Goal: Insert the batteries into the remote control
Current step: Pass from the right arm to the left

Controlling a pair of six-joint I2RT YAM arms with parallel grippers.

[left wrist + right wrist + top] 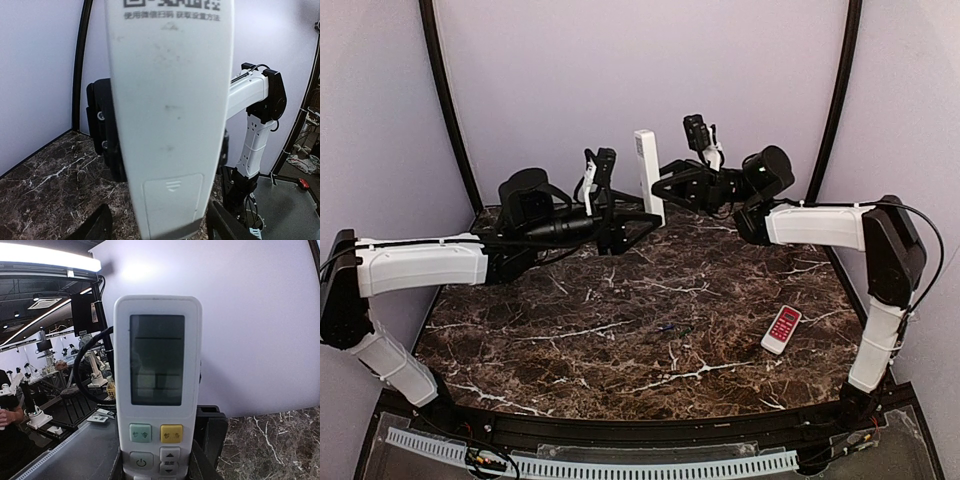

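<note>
The long white remote control stands upright above the table's back edge, between both grippers. My right gripper is shut on its lower half. The right wrist view shows its grey display and buttons facing the camera, with my right gripper on both sides. My left gripper is open around the remote's bottom end. The left wrist view shows the remote's back with the battery cover in place, and my left gripper with its fingers spread wider than the remote. The small bluish batteries lie on the table's middle.
A short red-and-white remote lies on the dark marble table at the right. Pale walls with black corner strips close in the back and sides. The right arm's white links show behind the remote in the left wrist view.
</note>
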